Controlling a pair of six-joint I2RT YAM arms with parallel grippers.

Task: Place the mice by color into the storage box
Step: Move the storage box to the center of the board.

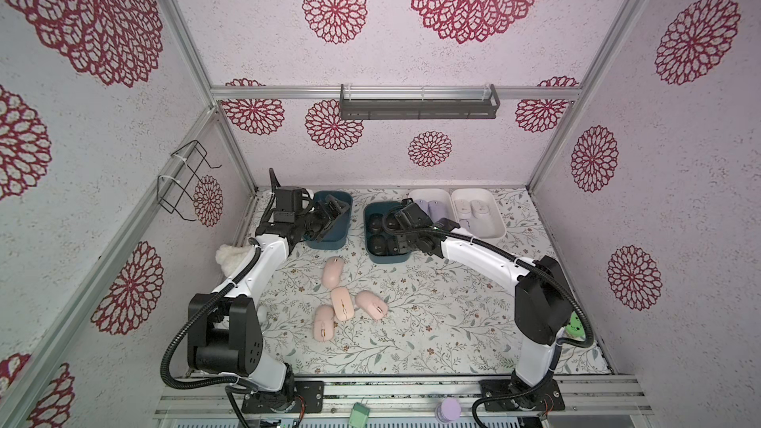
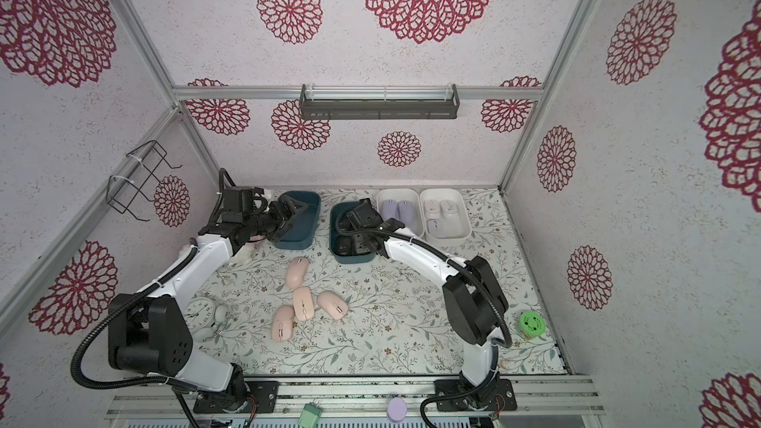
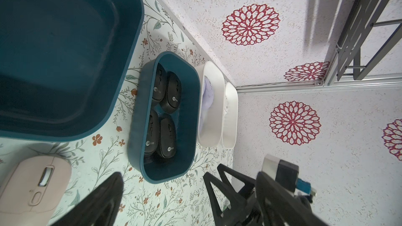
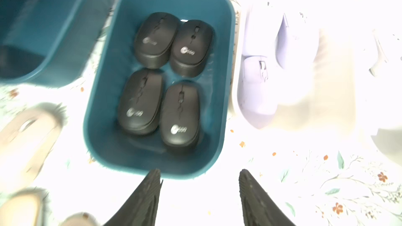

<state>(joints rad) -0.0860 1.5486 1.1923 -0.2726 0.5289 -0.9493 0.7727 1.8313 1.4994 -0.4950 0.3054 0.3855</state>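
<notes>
Several peach-pink mice (image 1: 342, 302) lie loose mid-table, one of them apart (image 1: 331, 271) nearer the boxes. Several black mice (image 4: 180, 114) fill a teal box (image 1: 385, 259). Lavender mice (image 1: 434, 207) lie in a white box (image 1: 424, 193), and white mice (image 1: 477, 209) lie in another white box (image 1: 498, 216). My left gripper (image 1: 329, 216) hangs open over an empty teal box (image 1: 325, 242), holding nothing. My right gripper (image 4: 200, 177) stands open at the front rim of the black-mice box (image 4: 97, 105), with nothing between its fingers.
A fluffy white plush (image 1: 232, 259) lies under my left arm at the table's left edge. An alarm clock (image 2: 201, 314) stands at the front left. A green round object (image 2: 532, 324) sits at the front right. A wire rack (image 1: 185, 181) hangs on the left wall.
</notes>
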